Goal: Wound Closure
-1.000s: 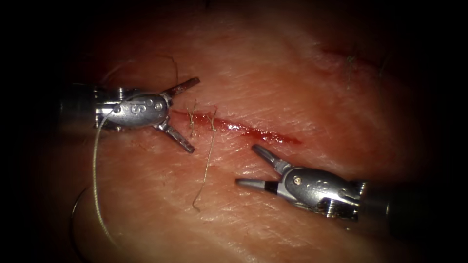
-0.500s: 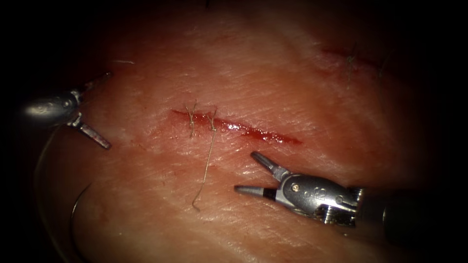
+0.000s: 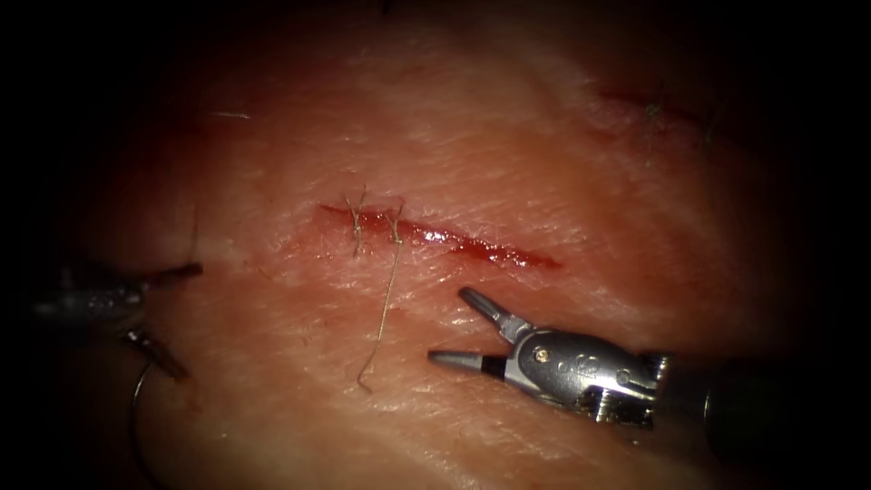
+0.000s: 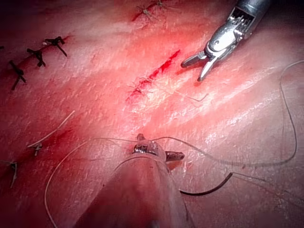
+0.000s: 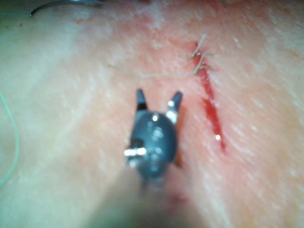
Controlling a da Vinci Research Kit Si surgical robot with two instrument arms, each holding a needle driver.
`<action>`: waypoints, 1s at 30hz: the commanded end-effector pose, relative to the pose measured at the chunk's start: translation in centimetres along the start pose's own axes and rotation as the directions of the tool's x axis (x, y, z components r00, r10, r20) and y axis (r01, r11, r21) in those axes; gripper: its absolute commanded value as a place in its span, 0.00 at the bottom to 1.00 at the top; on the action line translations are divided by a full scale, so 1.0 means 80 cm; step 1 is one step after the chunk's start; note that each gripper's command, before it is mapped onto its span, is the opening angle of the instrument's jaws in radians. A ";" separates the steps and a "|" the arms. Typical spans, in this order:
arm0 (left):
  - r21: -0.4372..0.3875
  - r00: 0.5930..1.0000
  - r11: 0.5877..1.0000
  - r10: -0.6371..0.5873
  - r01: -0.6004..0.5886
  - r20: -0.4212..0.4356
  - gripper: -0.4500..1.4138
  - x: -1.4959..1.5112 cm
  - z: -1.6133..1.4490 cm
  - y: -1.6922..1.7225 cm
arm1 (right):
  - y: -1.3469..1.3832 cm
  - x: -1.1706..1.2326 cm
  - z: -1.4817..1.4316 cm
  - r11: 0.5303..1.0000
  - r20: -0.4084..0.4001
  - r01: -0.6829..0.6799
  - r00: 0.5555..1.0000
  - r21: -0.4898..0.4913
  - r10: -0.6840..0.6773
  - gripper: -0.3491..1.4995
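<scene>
The cut [image 3: 472,245] runs across the tissue [image 3: 544,163], with two knotted stitches [image 3: 395,227] at its left end. A long cut tail [image 3: 386,308] trails toward the front. My left tool [image 3: 181,318] sits far left of the cut, jaws open and holding nothing; its jaws [image 4: 160,146] have pale thread [image 4: 285,118] running close past them. The curved needle [image 3: 134,399] lies free on the tissue just beside that tool, also seen as a dark arc [image 4: 209,189]. My right tool [image 3: 446,325] hovers just below the cut's middle, jaws open [image 5: 159,95] and empty.
Red fluid fills the cut [image 5: 211,114]. Older lines closed with dark stitches [image 4: 38,57] lie further out on the tissue, and another stitched mark [image 3: 649,109] sits at the upper right. Loose thread loops over the tissue [image 4: 52,185] around the left tool.
The left tool has drawn back from the cut's left end to the far left and downward, jaws still open. The right tool has drifted slightly left and down.
</scene>
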 end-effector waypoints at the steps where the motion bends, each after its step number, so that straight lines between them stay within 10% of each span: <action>1: -0.043 1.000 0.999 -0.004 0.004 -0.005 0.85 0.0009 0.0029 0.0001 | -0.0006 -0.0005 0.0006 1.000 -0.001 -0.003 1.000 0.003 0.003 0.99; 19: 0.013 0.980 0.994 0.113 -0.112 -0.167 0.76 0.0105 0.0066 0.0004 | -0.0007 -0.0006 0.0008 1.000 0.001 -0.002 1.000 0.005 0.002 0.99; 30: 0.294 0.994 0.950 0.083 -0.102 0.075 0.77 0.0028 -0.0119 -0.0009 | -0.0008 -0.0009 0.0011 1.000 -0.001 -0.006 1.000 0.008 0.006 0.99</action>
